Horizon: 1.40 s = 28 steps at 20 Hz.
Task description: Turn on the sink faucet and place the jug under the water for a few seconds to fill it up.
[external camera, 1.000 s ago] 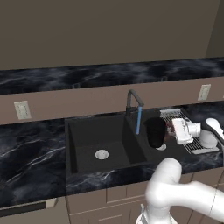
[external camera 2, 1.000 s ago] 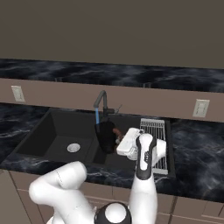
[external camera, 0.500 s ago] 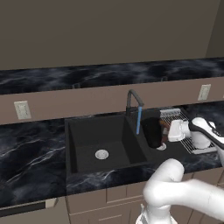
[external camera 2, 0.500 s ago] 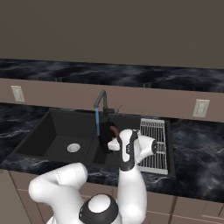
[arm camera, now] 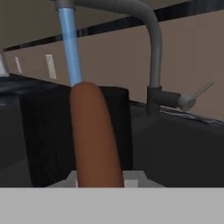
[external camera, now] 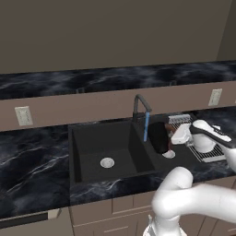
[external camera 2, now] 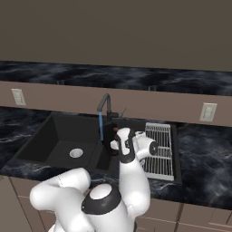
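The jug (external camera: pixel 158 136) is black with a brown-orange handle (arm camera: pixel 94 135) and is held tilted in the air over the small right bowl of the black sink (external camera: pixel 92 143). My gripper (external camera: pixel 174 138) reaches in from the right and is shut on that handle, which runs up between my fingertips (arm camera: pixel 100 179). The dark sink faucet (external camera: pixel 140 103) arches over the divider. A thin light-blue stream of water (external camera: pixel 146 126) falls from its spout at the jug's left rim. In the hand view the water (arm camera: pixel 69 48) drops behind the handle onto the jug's top (arm camera: pixel 48 94).
A wire dish rack (external camera: pixel 209 152) lies across the right end of the sink, under my forearm. The faucet lever (arm camera: pixel 197 94) sticks out to the side. A round silver drain (external camera: pixel 107 162) sits in the large left bowl. The backsplash carries wall outlets (external camera: pixel 23 115).
My hand has swung left with the jug, bringing it closer under the stream. The water keeps running.
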Motion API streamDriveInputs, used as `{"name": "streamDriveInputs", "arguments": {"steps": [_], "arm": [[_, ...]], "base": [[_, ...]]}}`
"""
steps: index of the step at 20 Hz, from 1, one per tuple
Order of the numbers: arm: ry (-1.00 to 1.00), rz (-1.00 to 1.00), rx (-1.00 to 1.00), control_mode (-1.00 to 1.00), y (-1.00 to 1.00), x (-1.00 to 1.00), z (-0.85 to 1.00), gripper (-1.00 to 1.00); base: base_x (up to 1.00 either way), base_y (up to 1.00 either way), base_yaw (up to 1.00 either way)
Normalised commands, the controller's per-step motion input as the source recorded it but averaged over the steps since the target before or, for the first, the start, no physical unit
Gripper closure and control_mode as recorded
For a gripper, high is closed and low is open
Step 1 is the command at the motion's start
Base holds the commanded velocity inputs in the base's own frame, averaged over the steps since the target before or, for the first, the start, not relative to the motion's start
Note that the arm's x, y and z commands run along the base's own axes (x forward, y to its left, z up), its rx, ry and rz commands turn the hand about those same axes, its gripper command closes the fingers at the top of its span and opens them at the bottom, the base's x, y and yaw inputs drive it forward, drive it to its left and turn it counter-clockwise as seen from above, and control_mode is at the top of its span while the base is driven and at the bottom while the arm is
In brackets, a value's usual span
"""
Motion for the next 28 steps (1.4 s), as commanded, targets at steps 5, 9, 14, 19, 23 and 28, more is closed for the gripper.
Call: {"name": "streamDriveInputs", "arguments": {"steps": [5, 9, 14, 19, 23, 28], "arm": [[-0.05, -0.05, 0.00, -1.00, 0.06, 0.13, 0.06, 1.00], [-0.03, -0.06, 0.00, -1.00, 0.02, 0.04, 0.15, 1.00], [-0.03, -0.03, 0.00, -1.00, 0.16, 0.02, 0.13, 1.00], [-0.05, 0.00, -0.03, -1.00, 0.31, 0.00, 0.13, 1.00], [0.00, 0.01, -0.05, -1.00, 0.26, 0.00, 0.01, 1.00], [0.05, 0.01, -0.07, -1.00, 0.11, 0.02, 0.00, 1.00]], "base": [[0.00, 0.00, 0.00], [0.00, 0.00, 0.00], [0.00, 0.00, 0.00], [0.00, 0.00, 0.00], [0.00, 0.00, 0.00], [0.00, 0.00, 0.00]]}}
